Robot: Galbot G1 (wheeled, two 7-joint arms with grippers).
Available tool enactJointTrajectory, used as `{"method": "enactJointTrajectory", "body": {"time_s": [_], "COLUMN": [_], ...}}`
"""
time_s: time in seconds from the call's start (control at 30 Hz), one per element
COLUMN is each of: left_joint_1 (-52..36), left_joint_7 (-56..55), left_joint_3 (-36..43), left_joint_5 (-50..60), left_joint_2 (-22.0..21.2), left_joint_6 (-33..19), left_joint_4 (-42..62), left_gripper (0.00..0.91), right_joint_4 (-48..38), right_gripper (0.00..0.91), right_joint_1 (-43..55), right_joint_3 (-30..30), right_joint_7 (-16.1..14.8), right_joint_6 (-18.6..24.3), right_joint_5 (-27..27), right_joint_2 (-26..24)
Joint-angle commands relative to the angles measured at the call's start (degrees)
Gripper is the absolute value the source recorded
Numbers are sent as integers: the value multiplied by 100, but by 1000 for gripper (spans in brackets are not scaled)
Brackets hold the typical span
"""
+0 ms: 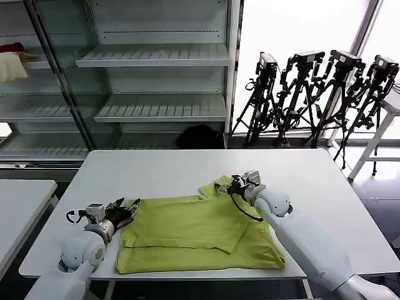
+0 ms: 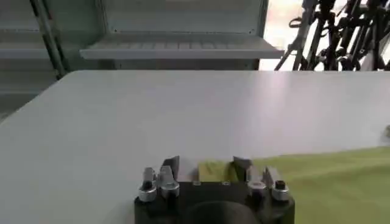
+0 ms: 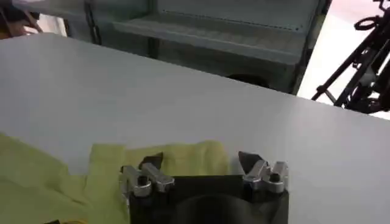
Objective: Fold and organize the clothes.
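Both grippers stood at the T-shirt's (image 1: pixel 199 234) far corners.

Left gripper (image 1: pixel 124 212) and right gripper (image 1: pixel 229 186) each gaped wide, a yellow-green edge lying between the jaws, ungripped.

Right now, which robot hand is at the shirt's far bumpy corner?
The right end effector. It sits at the yellow-green T-shirt's rumpled far corner, while the left end effector is at the shirt's flat left edge.

Lime yellow-green T-shirt (image 1: pixel 200 234), partly folded, lying flat on near half of white table (image 1: pixel 187 169); one sleeve bunched at far right corner.
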Motion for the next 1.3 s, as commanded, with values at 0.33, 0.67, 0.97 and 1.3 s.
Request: {"method": "enactJointTrajectory", "body": {"time_s": [0.33, 0.67, 0.97, 1.3], "left_joint_1": [72, 116, 197, 868], "left_joint_7": [166, 323, 204, 251], "left_joint_3": [34, -7, -46, -203], "left_joint_5": [85, -62, -192, 46], "left_joint_2": [13, 89, 212, 304], "left_joint_6": [3, -271, -446, -595], "left_joint_4": [-55, -346, -685, -1264], "left_gripper": [0, 0, 0, 0], "right_joint_4": [226, 1160, 2077, 3298], "right_gripper": [0, 0, 0, 0], "right_joint_1": [-280, -770, -1341, -2605], "right_joint_3": [21, 245, 683, 1485], "right_joint_7": [-103, 208, 697, 708], "right_joint_6": [75, 742, 1367, 1606], "right_joint_5": [-73, 380, 755, 909], "right_joint_2": [-214, -680, -1040, -1794]}}
